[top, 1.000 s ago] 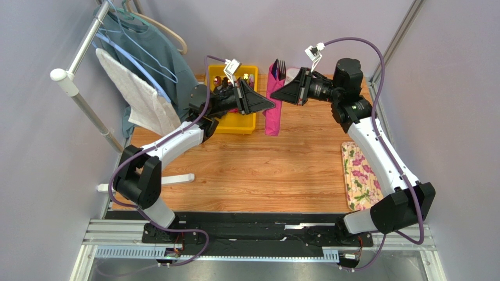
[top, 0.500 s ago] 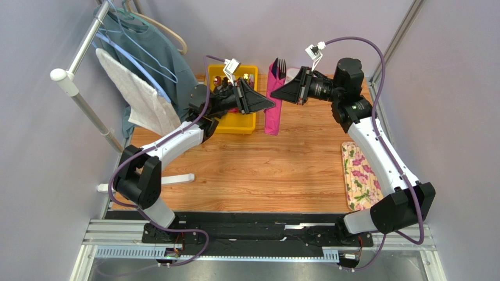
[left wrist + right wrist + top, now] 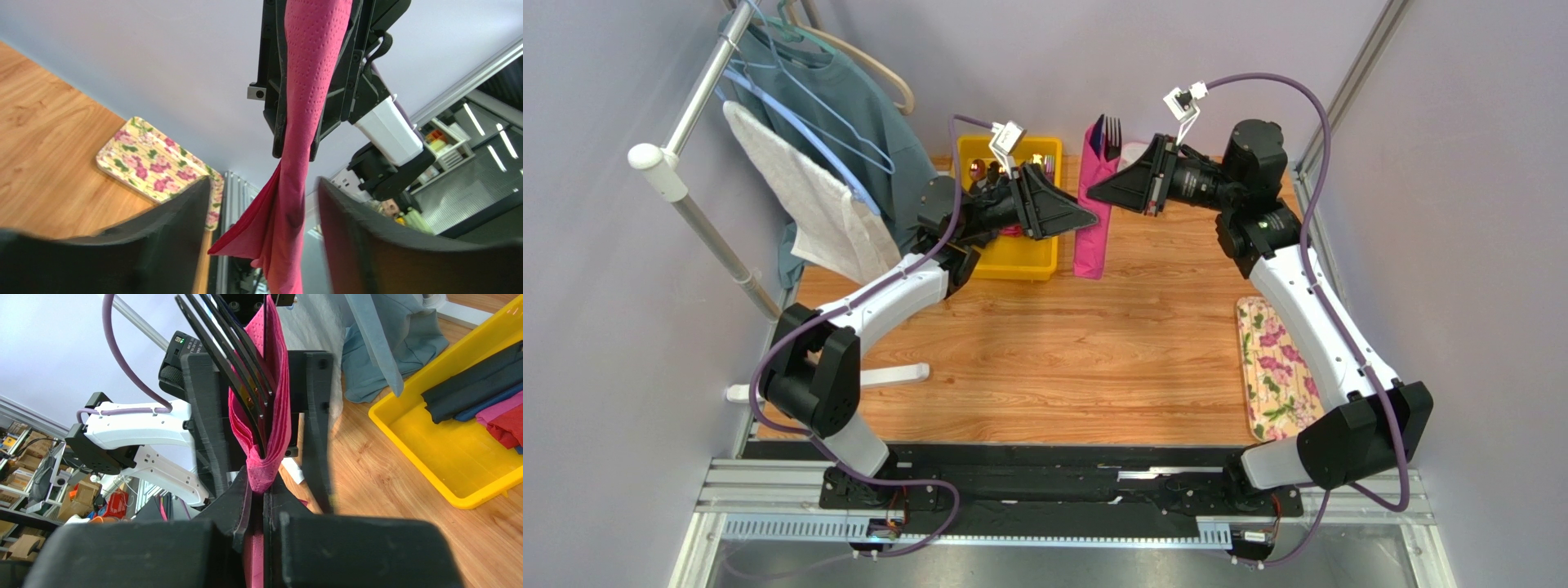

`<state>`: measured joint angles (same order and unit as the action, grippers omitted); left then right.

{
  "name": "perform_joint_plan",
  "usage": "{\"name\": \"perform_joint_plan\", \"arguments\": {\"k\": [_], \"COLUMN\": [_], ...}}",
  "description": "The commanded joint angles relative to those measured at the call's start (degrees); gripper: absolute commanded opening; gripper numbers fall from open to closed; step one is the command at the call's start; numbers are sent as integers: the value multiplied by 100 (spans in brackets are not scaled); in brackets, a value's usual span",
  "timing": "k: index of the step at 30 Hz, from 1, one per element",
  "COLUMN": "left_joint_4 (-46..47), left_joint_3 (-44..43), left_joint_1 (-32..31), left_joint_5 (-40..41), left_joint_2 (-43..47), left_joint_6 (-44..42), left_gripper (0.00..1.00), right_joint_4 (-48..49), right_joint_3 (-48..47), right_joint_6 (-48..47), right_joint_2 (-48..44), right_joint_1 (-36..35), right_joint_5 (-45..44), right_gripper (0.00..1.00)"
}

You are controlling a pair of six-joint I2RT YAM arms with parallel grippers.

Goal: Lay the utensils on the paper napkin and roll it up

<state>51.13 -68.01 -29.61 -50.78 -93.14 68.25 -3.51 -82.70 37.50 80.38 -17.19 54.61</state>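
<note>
- The paper napkin [image 3: 1090, 251] is over the far middle of the counter [image 3: 1075, 355], between the left tool [image 3: 1086, 221] and the right tool [image 3: 1095, 195]
- The utensils [image 3: 1111, 135] sit inside its fold, tines past its far end
- A bin [image 3: 1014, 262] stands just left of it
- A mat [image 3: 1277, 368] lies at the counter's right edge
- A clothes rack [image 3: 683, 135] stands at the far left corner

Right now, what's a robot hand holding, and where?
Right gripper pinches the rolled paper napkin near its fork end; left gripper is open around it.
</note>
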Motion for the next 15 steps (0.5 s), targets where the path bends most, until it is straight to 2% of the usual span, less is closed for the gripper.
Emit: {"name": "perform_joint_plan", "arguments": {"k": [1,3,15], "left_joint_4": [230,318,617], "left_joint_3": [-178,-178,-213], "left_joint_1": [-10,-10,-54], "left_joint_5": [-54,-89,-177], "left_joint_2": [-2,-2,-125], "left_joint_6": [22,39,198], "left_gripper": [86,96,99], "right_joint_4": [500,509,1009], "right_joint_3": [-133,-115,-89], "right_joint_6": [135,126,522], "right_joint_2": [-119,-128,-66], "right_joint_1": [-21,-30,-39], "right_joint_5": [103,111,111], "right_gripper": [0,0,0]}}
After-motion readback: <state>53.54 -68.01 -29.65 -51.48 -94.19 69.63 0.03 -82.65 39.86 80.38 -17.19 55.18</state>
